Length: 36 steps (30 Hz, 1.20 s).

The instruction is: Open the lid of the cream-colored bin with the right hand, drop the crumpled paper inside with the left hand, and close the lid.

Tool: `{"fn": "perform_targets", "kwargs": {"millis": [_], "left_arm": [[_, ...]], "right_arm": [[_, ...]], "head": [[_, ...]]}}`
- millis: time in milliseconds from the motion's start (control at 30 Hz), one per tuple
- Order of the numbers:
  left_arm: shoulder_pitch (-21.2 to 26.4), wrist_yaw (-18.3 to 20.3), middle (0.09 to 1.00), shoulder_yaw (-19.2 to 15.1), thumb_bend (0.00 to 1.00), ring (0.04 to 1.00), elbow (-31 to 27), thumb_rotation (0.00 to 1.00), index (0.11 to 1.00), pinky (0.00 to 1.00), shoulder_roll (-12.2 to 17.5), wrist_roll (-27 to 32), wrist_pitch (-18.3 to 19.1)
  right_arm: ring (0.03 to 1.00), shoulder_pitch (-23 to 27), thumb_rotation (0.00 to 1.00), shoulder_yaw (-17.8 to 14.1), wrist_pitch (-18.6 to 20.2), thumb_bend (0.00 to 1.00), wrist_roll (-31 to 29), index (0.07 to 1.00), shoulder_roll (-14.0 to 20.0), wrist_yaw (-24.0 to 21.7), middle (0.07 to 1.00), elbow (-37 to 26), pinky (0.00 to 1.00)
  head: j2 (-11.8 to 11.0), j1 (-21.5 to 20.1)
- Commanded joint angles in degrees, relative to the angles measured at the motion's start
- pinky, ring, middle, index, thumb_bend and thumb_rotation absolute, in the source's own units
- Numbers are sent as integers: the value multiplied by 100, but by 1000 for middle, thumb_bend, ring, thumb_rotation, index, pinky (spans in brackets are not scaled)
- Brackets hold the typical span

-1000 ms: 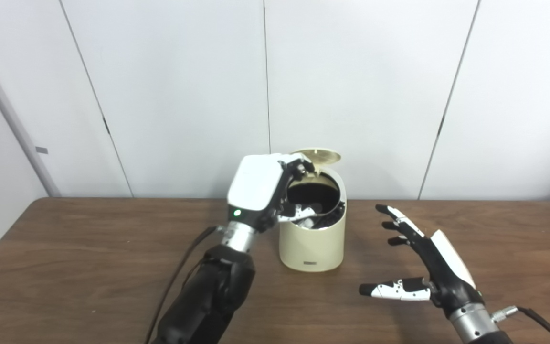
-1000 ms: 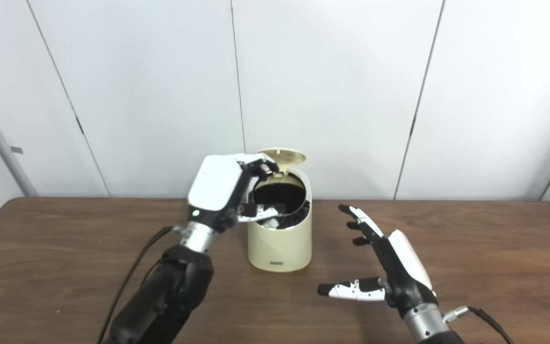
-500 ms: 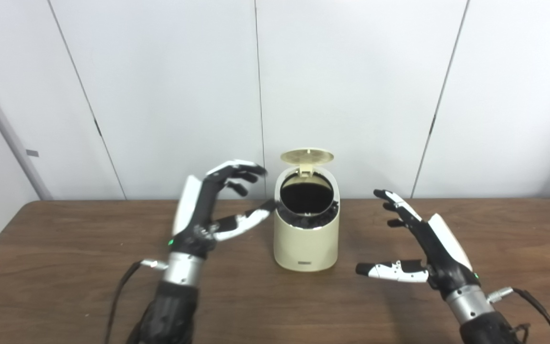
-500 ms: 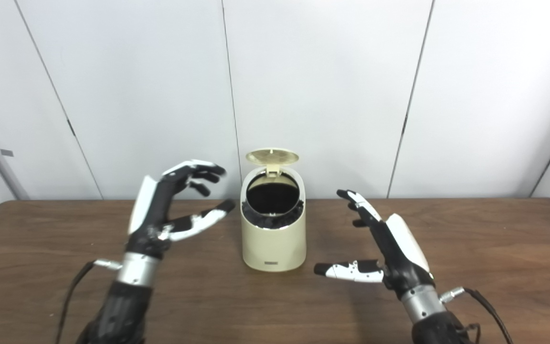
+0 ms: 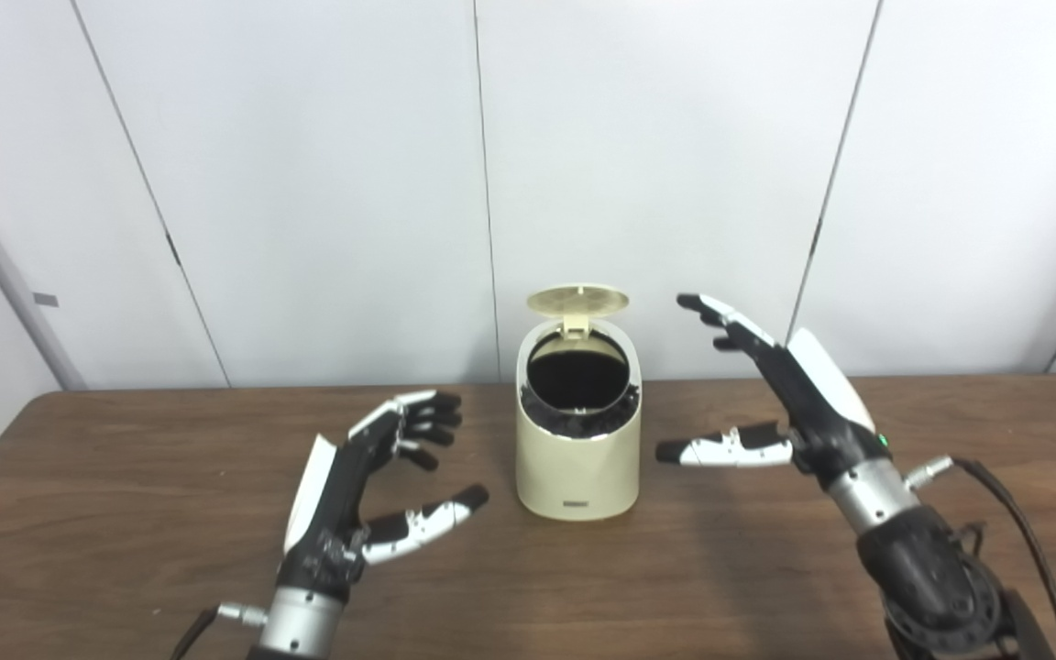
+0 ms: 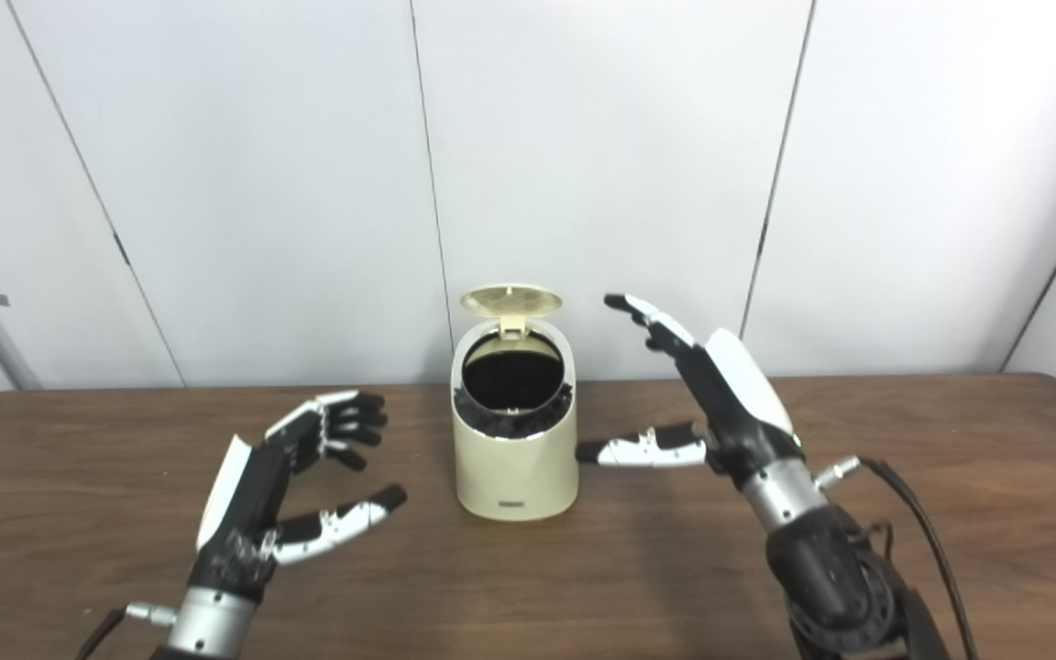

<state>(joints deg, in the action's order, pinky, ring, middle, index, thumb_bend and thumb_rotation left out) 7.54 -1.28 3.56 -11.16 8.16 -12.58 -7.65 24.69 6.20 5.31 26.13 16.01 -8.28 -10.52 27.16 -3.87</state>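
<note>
The cream-colored bin [image 5: 577,440] stands upright on the table [image 5: 125,513] near the middle of the far edge, its lid [image 5: 577,298] tipped up and back on the rear hinge so the dark round mouth faces the cameras. A second ago the left hand [image 5: 358,500] was over that mouth, fingers curled at the rim with something pale just below them; half a second ago it was already clear and beside the bin; now it has dropped back toward the near edge, left of the bin and well apart from it, fingers loosely spread and holding nothing. The crumpled paper is not visible in either view; the opening shows only black, so the paper is judged to lie inside the bin, though this cannot be confirmed from these pictures. Over the same interval the right hand [image 5: 771,394] has risen from low over the table on the bin's right to the height of the lid, fingers extended and wide apart, empty, with fingertips pointing toward the lid but not touching it; a clear gap remains between them. Assessment: the opening and the drop appear complete, and closing the lid is the step in hand. It seems to call for the right hand to travel leftward and over the raised lid, then press it forward and down. The main risk is nudging the light bin instead of folding the lid.
</note>
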Motion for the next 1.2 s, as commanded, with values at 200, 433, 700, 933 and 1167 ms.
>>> {"fn": "perform_targets", "kwargs": {"millis": [200, 433, 700, 933, 1167], "left_arm": [[-257, -37, 709, -107, 690, 660, 58, 120, 726, 555, 51, -97, -240], [-397, -81, 694, -159, 678, 652, 418, 80, 712, 556, 106, -146, -506], [-526, -92, 691, -174, 690, 650, 653, 52, 706, 554, 107, -178, -554], [-566, -49, 690, -163, 690, 639, 844, 44, 710, 554, 143, -160, -650], [-577, -19, 689, -119, 695, 649, 850, 26, 708, 559, 104, -141, -616]], "right_arm": [[804, 917, 399, 107, 217, 741, 268, 847, 149, -240, 865, -47, 647], [810, 1232, 414, 226, 261, 736, 358, 842, 181, -346, 872, 52, 655], [848, 1485, 387, 275, 502, 686, 328, 868, 200, -631, 898, 70, 657], [838, 1654, 435, 447, 551, 686, 668, 870, 289, -725, 891, 232, 655], [863, 1903, 508, 717, 407, 693, 990, 863, 376, -809, 879, 504, 719]], "head": [[-29, 35], [-57, 54], [-66, 95], [-66, 95], [-59, 153]]}}
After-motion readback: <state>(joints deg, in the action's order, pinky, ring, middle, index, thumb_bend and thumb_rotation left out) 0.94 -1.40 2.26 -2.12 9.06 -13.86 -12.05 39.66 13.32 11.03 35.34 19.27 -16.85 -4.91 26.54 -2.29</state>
